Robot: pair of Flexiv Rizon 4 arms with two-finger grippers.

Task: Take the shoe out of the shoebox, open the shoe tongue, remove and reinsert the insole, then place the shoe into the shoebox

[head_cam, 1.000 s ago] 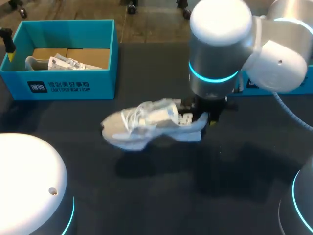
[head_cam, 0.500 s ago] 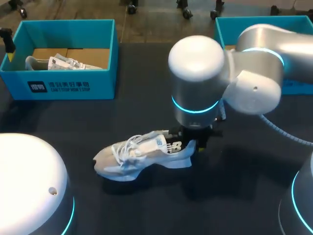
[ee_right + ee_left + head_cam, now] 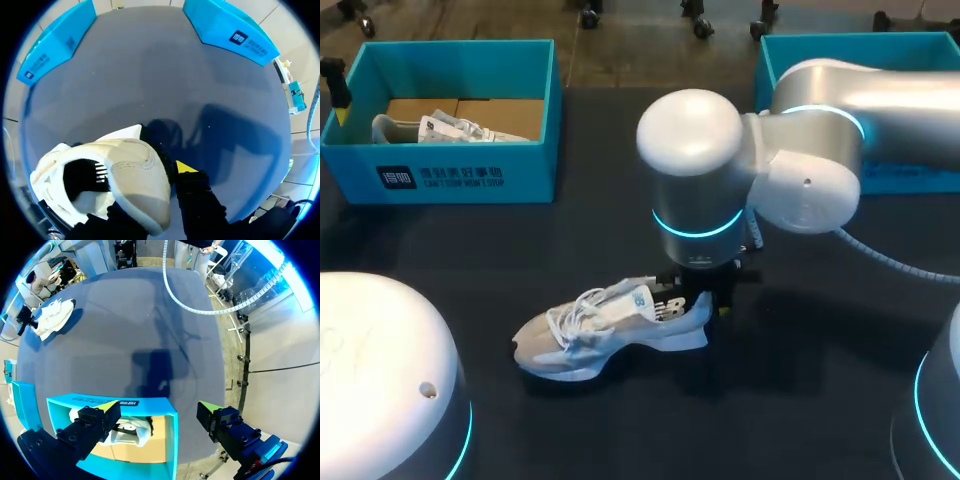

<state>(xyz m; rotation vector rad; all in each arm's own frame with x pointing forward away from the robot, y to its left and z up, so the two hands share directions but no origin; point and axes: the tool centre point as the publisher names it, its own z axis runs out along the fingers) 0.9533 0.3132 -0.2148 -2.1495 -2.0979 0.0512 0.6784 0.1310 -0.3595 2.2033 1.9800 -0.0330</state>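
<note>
A white and grey shoe lies low over the dark table, toe toward the left; I cannot tell whether its sole touches. My right gripper is shut on the shoe's heel. In the right wrist view the heel collar fills the space between the fingers, and one yellow fingertip shows outside it. My left gripper hangs open above the left shoebox, which holds a second shoe. Far ahead of it the held shoe shows.
The left blue shoebox stands at the back left with the other shoe inside. A second blue shoebox stands at the back right, partly behind my right arm. Both boxes lie ahead of the right gripper.
My right arm has carried the shoe down and toward the table's front, a little to the left. The left arm has kept still.
</note>
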